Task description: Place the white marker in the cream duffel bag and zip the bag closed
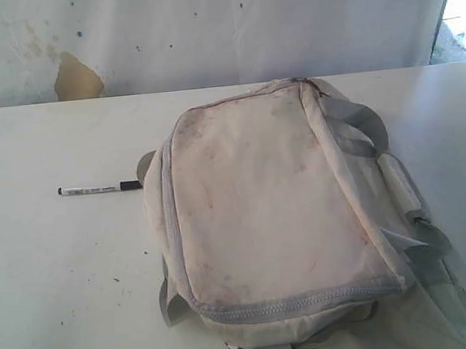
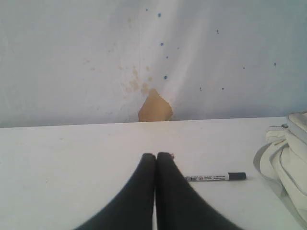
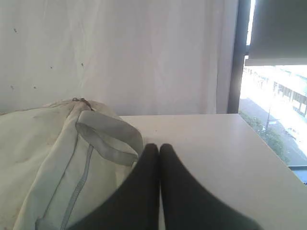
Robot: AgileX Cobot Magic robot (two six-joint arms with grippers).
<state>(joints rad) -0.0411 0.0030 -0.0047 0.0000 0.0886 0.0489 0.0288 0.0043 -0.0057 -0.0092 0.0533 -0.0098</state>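
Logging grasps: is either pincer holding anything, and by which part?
Nothing is held. The left pincer and right pincer are shut, empty; the white marker lies on the table.

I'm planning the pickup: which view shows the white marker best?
The exterior view: the white marker lies whole, cap toward the cream duffel bag. The left wrist view shows it too, beside the left gripper. The right wrist view misses it.

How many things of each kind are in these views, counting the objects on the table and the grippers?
white marker: 1
cream duffel bag: 1
grippers: 2 (left gripper, right gripper, both shut and empty)
Total: 4
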